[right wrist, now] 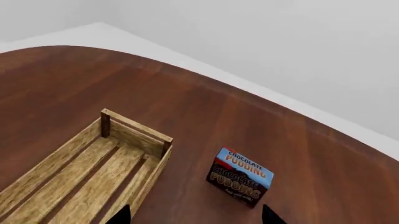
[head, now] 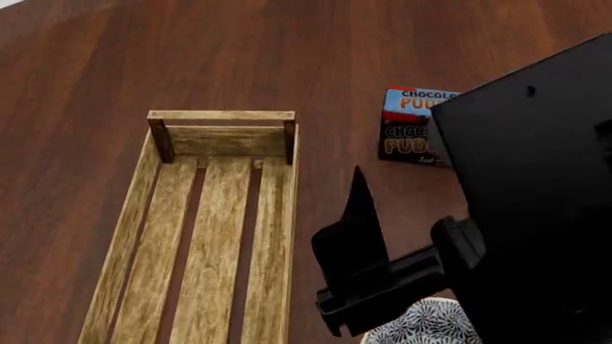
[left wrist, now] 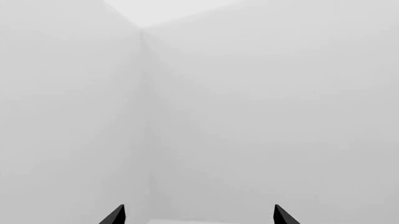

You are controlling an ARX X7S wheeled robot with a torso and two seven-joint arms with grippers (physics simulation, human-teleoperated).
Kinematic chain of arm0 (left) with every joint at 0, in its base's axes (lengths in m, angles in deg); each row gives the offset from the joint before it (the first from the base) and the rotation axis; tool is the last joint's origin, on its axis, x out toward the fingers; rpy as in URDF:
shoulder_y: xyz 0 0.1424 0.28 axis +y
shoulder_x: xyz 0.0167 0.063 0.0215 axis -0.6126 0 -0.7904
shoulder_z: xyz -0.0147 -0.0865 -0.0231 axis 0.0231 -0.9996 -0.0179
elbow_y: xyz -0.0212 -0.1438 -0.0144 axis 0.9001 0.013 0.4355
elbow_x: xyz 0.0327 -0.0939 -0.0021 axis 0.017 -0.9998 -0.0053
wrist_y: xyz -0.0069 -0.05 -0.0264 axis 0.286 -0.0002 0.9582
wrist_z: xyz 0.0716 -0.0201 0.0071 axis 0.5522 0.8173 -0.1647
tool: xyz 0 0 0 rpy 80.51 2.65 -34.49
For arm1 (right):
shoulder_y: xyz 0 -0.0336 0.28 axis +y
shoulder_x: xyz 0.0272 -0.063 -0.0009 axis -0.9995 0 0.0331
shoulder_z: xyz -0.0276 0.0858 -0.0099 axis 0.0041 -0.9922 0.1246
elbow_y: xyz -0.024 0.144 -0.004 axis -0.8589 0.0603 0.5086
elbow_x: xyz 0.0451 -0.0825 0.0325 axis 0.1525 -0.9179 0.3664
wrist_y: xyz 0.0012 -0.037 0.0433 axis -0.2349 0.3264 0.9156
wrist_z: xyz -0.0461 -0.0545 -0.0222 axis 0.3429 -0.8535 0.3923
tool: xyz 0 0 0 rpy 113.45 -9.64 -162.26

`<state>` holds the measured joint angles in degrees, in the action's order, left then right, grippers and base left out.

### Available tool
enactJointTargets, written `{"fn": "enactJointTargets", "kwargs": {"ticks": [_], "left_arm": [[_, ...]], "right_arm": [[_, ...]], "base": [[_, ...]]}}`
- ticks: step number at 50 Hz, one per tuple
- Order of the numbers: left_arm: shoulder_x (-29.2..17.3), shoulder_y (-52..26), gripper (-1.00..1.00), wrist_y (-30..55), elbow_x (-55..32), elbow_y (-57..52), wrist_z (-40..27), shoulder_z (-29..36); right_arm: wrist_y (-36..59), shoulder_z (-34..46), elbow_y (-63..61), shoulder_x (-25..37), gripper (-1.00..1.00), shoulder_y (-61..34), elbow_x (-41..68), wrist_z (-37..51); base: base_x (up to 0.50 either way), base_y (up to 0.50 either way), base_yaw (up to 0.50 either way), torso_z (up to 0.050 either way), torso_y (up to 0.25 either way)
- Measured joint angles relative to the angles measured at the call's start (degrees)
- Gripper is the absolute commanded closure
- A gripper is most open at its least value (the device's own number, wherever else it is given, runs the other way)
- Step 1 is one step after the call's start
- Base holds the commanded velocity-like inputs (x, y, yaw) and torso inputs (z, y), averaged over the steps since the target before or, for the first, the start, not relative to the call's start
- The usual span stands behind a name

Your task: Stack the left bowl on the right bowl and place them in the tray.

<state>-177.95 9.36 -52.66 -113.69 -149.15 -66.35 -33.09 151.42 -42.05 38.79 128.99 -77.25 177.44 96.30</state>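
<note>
Jaws parted and empty on both arms; your right gripper (head: 356, 215) hangs just right of the tray (head: 115, 244), whose long axis runs twelve to six. One patterned bowl (head: 426, 326) peeks out at five o'clock, directly beneath that arm; the other is unseen.

Right gripper (right wrist: 195, 215) spread, left gripper (left wrist: 198, 215) likewise

A dark wooden table (head: 239, 50) carries the tray (head: 287, 215), a pudding box (head: 406, 125), and a patterned bowl (head: 421, 326).

Tray (head: 206, 236): light-wood slatted crate, empty, lower left of head view. Patterned bowl (head: 426, 326): partly hidden, bottom edge, right of the tray.
</note>
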Motion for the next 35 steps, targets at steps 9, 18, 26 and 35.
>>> {"fn": "enactJointTargets", "kwargs": {"ticks": [9, 18, 26, 35], "left_arm": [[-0.2, 0.2, -1.00, -0.4, 0.3, 0.0, -0.3, 0.0], [-0.3, 0.7, -1.00, -1.0, 0.9, 0.3, -0.1, 0.2], [-0.3, 1.3, -1.00, -1.6, 1.5, 0.5, -0.1, 0.4], [-0.3, 1.9, -1.00, -2.1, 2.1, 0.6, -0.3, 0.6]], "right_arm": [[-1.7, 9.7, 1.9, 2.0, -1.00, -5.8, 10.7, 3.2], [-2.1, 17.8, 3.4, 1.4, -1.00, -9.6, 16.6, 4.1], [-2.1, 22.5, 3.3, 1.9, -1.00, -10.5, 19.5, 3.7], [-1.5, 26.4, 3.7, 1.9, -1.00, -10.5, 20.6, 2.8]], "base": [[0.00, 0.00, 0.00, 0.000, 0.000], [0.00, 0.00, 0.00, 0.000, 0.000], [0.00, 0.00, 0.00, 0.000, 0.000], [0.00, 0.00, 0.00, 0.000, 0.000]]}}
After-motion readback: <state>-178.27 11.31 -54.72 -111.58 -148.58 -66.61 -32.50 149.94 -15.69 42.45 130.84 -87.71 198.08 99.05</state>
